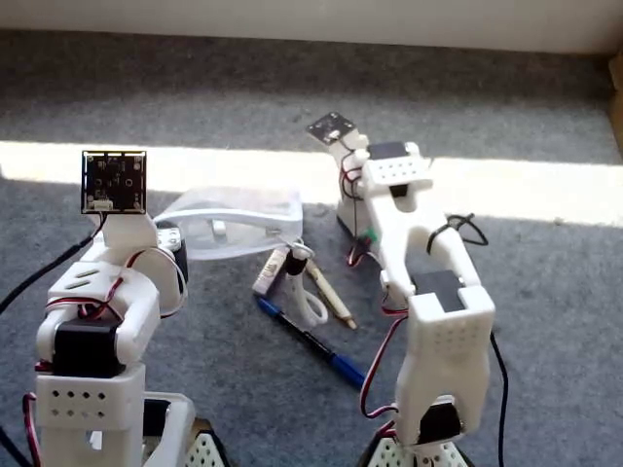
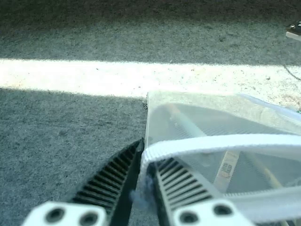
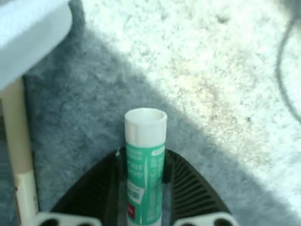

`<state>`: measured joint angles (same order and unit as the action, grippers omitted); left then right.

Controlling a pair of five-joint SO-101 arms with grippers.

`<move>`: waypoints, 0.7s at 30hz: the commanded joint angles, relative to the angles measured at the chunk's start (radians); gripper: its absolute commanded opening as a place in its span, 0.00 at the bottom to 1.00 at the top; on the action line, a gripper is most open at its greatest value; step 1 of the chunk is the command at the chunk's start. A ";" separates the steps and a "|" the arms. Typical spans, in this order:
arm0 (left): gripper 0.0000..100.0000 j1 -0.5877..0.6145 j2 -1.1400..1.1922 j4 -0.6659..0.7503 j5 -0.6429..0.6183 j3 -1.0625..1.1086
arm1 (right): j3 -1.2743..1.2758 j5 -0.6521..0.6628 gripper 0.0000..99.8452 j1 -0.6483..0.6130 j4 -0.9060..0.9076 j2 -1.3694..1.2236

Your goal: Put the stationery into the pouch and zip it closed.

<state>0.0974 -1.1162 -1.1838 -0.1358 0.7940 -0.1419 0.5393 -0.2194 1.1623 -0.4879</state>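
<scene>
Now, the left gripper (image 2: 143, 147) is clamped on the corner of the clear pouch (image 2: 207, 117), its jaws pinched together over the white zip band (image 2: 221, 141) right at the fingertips. The pouch spreads out ahead of that gripper on the grey carpet (image 2: 66, 141), and its mouth looks open. Over to the right gripper (image 3: 145, 155): it's closed tight around a green-and-white glue stick (image 3: 145, 123), white cap poking out beyond the fingertips, carpet underneath. Between the two grippers, just short of the pouch's mouth, lies a loose cluster: white-handled scissors (image 1: 300, 287), a wooden pencil (image 1: 331, 297) just beside them, a small block (image 1: 269, 274), and a blue pen (image 1: 311, 341) nearest the arm bases.
</scene>
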 commanded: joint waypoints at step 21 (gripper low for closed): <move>0.01 0.012 -0.002 0.015 0.008 -0.002 | 0.028 -0.120 0.00 0.031 0.087 0.294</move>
<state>0.0974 -1.1162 -1.1838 -0.1358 0.7940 -0.1297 0.4473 -0.1872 1.2528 -0.3161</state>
